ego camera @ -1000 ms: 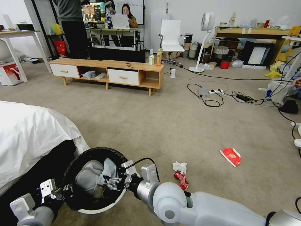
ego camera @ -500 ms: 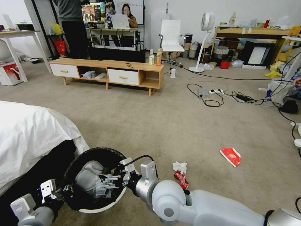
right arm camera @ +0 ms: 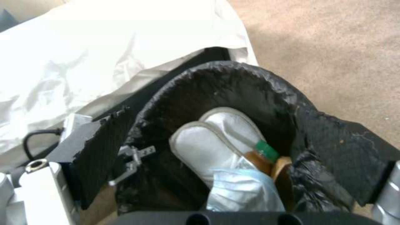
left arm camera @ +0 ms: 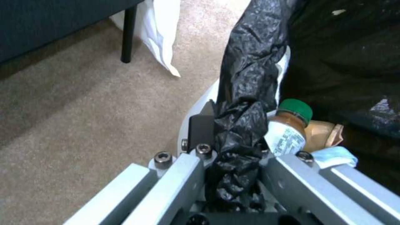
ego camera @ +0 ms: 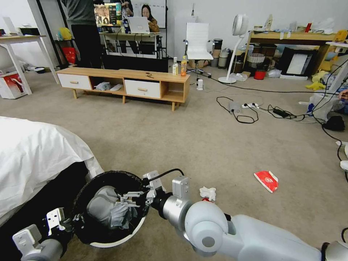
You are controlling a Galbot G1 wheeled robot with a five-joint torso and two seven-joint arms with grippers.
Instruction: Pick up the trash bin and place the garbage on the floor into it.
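trash bin (ego camera: 108, 243) | left pincer (left arm camera: 233, 156) clamped on rim | right pincer (ego camera: 127, 198) spread, empty

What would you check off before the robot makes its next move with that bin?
1. Left end effector clamped on the bin rim: ok.
2. Right end effector open and empty above the bin: ok.
3. Bottle lying inside the bin: ok.
4. Floor free of litter: not ok; a tissue and a red packet lie on the carpet.
5. Room left in the bin: cannot tell.
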